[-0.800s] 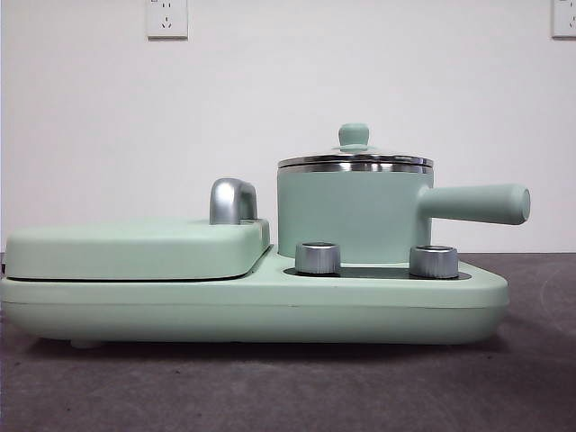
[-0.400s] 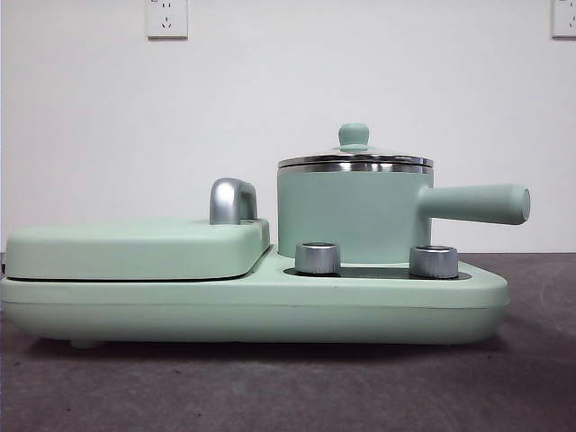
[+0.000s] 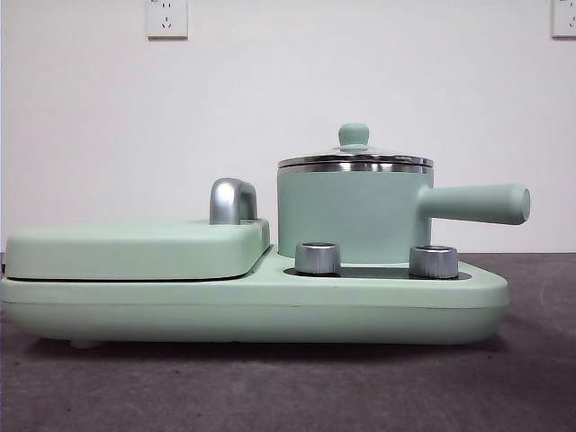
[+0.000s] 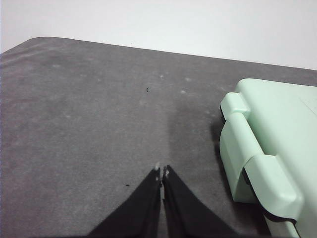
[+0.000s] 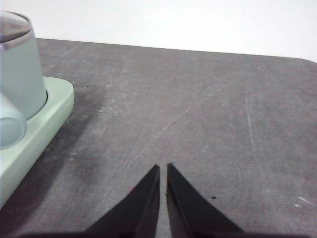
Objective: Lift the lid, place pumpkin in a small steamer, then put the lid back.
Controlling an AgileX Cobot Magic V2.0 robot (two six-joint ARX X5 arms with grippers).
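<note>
**Mint-green pot sits lidded, both arms waiting off to the sides**

Mint green nearly everywhere on this surface (image 3: 540, 387): the small steamer (image 3: 346, 216) stands on the right half of a wide, low base (image 3: 252, 310), just behind two silver knobs (image 3: 318, 257), and its lid (image 3: 355, 160) is seated flat on the steel rim with the knob (image 3: 354, 135) pointing straight up. The pot's long handle (image 3: 477, 203) runs level out to the right in the front view. A flat cover (image 3: 135, 247) with a chrome handle (image 3: 232, 200) fills the base's left half.

No pumpkin shows in any view, so I cannot say where it lies.

Neither arm appears in the front view. The left pincer (image 4: 161, 171) has its jaws pressed together, holding nothing, over bare surface beside the cover end of the base. The right pincer (image 5: 163, 167) is likewise closed to a thin slit and empty, over bare surface off the pot's end of the base; its wrist view catches the pot's wall and the rounded end of the handle at one edge.

That is the relation that counts: the lid knob lies on the right arm's side, well apart from it and higher than where the pincer points. The right arm looks the nearer one for lifting the lid, and it would need to spread its jaws and approach the knob from above.
</note>
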